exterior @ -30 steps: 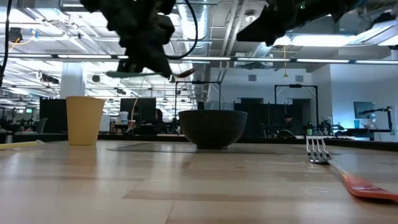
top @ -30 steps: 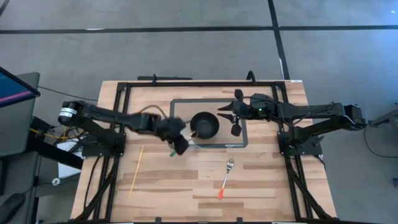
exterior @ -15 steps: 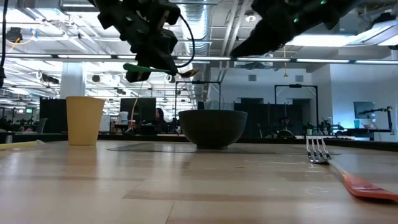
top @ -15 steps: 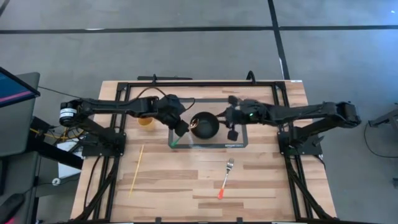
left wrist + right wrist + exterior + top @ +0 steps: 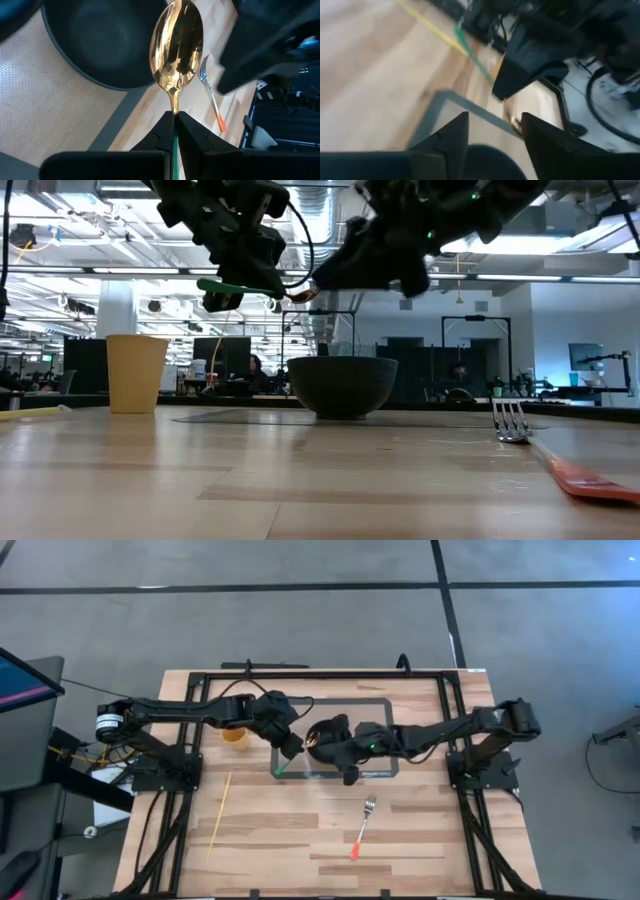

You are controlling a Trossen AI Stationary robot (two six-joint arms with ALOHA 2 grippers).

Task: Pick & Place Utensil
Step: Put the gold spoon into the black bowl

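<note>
Left gripper [image 5: 174, 122], pinched on the spoon [image 5: 177, 50] neck, holds its golden bowl over the near rim of the black bowl [image 5: 330, 738]. Right gripper [image 5: 492, 131], fingers spread, closes in. Best handover: grasp the exposed spoon squarely before releasing.

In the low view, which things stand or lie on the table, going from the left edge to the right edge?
Yellow stick → yellow cup → dark bowl → fork with an orange handle.
</note>
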